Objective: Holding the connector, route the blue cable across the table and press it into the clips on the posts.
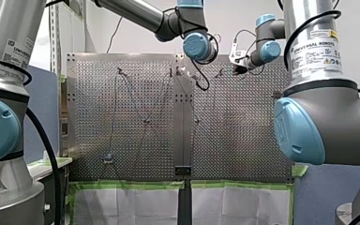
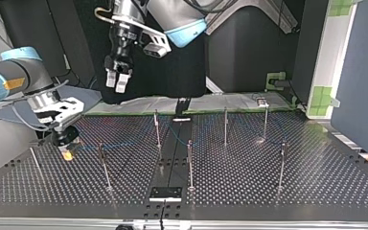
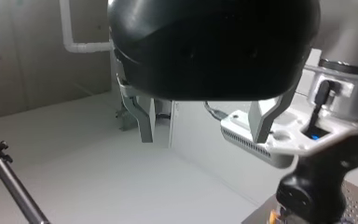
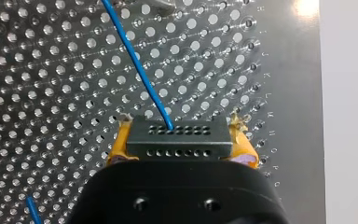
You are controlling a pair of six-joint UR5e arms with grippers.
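My right gripper [image 4: 181,130] is clamped on the black connector [image 4: 177,140], a yellow pad [image 4: 115,147] on each side, low over the holey table [image 4: 37,93]. The blue cable [image 4: 140,70] runs out ahead of the gripper, and its far end is cut off. My left gripper [image 3: 205,126] hangs spread wide, holding nothing. The clips on the posts [image 2: 189,163] are too small to see.
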